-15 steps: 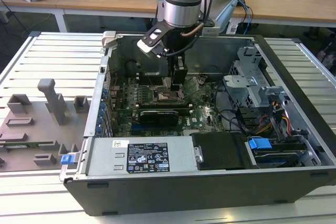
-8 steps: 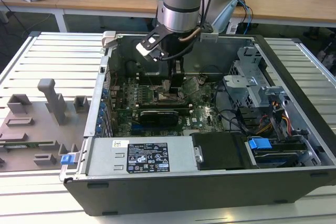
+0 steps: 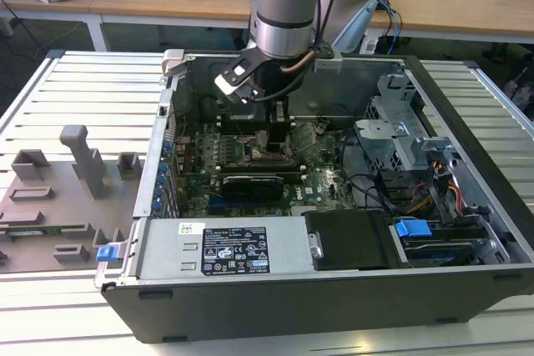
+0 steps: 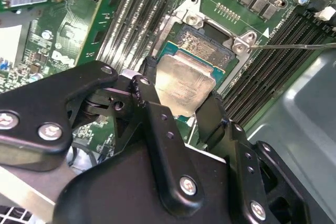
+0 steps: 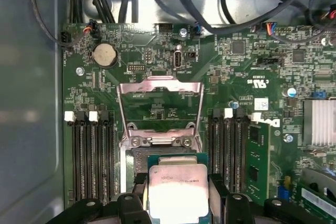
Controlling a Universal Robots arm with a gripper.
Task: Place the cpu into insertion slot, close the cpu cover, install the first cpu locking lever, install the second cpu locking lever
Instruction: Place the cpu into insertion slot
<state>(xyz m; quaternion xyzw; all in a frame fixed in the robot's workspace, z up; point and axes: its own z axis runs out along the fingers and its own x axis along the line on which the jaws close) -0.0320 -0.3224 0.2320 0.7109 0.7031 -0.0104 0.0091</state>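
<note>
Gripper (image 4: 181, 97) down inside open computer case (image 3: 275, 310), fingers (image 4: 149, 85) clamped on two opposite edges of the cpu (image 4: 184, 83). In the exterior view the gripper (image 3: 279, 127) sits low over the middle of the green motherboard (image 3: 321, 185). The cpu is flat side up, silvery top facing the cameras, over the insertion slot (image 4: 203, 48) and covering part of it; can't tell whether it's seated or just above. In the first wrist view the cpu (image 5: 178, 192) has a few lines of small print on top, too fine to make out. The cpu cover (image 5: 160, 81) is swung open, standing up off the far side of the slot, board visible through its window. A thin metal lever (image 4: 294, 46) runs out from one slot corner, unlatched. Black memory slots (image 5: 89, 150) flank the slot on both sides, and a round coin battery (image 5: 104, 54) sits beyond the cover. A white printed sticker (image 3: 236, 258) is on the power supply box (image 3: 167, 260) at the case's near edge.
</note>
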